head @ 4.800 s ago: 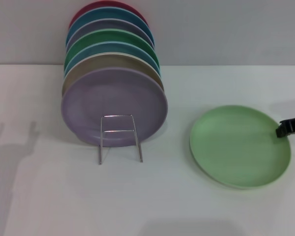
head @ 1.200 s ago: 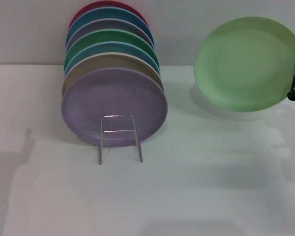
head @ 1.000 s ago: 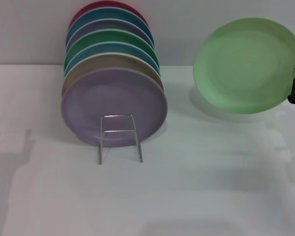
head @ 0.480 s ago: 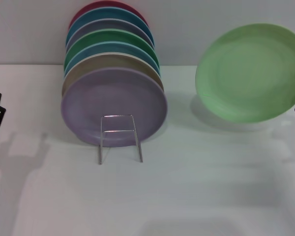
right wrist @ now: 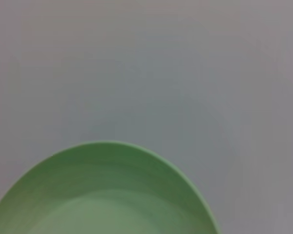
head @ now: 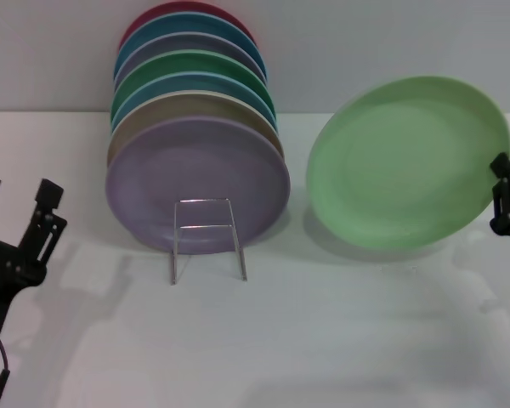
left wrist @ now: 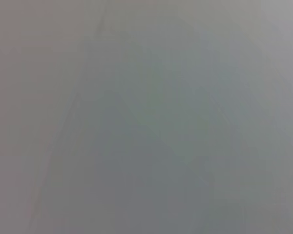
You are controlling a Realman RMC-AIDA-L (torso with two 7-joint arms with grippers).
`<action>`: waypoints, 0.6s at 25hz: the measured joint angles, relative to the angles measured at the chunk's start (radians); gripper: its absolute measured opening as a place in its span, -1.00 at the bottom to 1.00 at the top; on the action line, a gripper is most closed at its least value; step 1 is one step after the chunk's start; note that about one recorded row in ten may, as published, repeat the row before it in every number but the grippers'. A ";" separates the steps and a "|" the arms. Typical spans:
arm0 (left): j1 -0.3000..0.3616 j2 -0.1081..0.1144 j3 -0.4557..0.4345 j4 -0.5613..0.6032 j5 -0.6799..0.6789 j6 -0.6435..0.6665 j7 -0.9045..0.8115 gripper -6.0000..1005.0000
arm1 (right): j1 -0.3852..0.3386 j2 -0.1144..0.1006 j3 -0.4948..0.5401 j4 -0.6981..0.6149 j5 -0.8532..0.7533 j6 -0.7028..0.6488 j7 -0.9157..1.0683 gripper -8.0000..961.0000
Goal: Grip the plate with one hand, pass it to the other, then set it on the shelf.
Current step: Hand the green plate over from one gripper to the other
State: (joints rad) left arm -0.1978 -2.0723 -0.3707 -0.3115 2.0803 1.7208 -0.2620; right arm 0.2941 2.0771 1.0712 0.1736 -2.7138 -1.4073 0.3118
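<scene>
i see a mint-green plate [head: 408, 161], plain and matte; racked plates [head: 195, 127] run lilac, tan, blue, darker green, mauve, blue, crimson; silver wire shelf [head: 206, 238]; black grippers; white table [head: 323, 340].

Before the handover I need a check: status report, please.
Right gripper holds mint-green plate aloft by its rim. Left gripper open, raised. Rack slot unobstructed.

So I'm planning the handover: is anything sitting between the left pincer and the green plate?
Yes. The rack with its stack of plates stands between the open left pincer and the green plate, which the right pincer holds up by its edge.
</scene>
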 joint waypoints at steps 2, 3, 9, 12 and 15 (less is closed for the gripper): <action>0.006 0.000 0.013 0.000 0.000 0.001 0.000 0.65 | -0.008 0.004 -0.016 0.000 0.000 -0.011 -0.002 -0.95; 0.011 -0.001 0.021 -0.001 0.000 0.001 0.002 0.65 | -0.014 0.006 -0.023 0.000 0.000 -0.016 -0.002 -0.95; 0.029 0.000 0.043 -0.016 0.000 -0.012 0.013 0.65 | -0.107 0.015 -0.095 0.084 0.006 -0.050 -0.048 -0.94; 0.032 0.002 0.054 -0.005 0.000 -0.021 0.016 0.65 | -0.221 0.015 -0.216 0.242 0.085 -0.021 -0.202 -0.94; 0.034 0.002 0.076 0.002 -0.001 -0.022 0.050 0.65 | -0.245 0.015 -0.330 0.298 0.200 -0.018 -0.289 -0.94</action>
State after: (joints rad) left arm -0.1638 -2.0702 -0.2943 -0.3098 2.0795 1.6989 -0.2119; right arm 0.0493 2.0924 0.7413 0.4714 -2.5140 -1.4249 0.0229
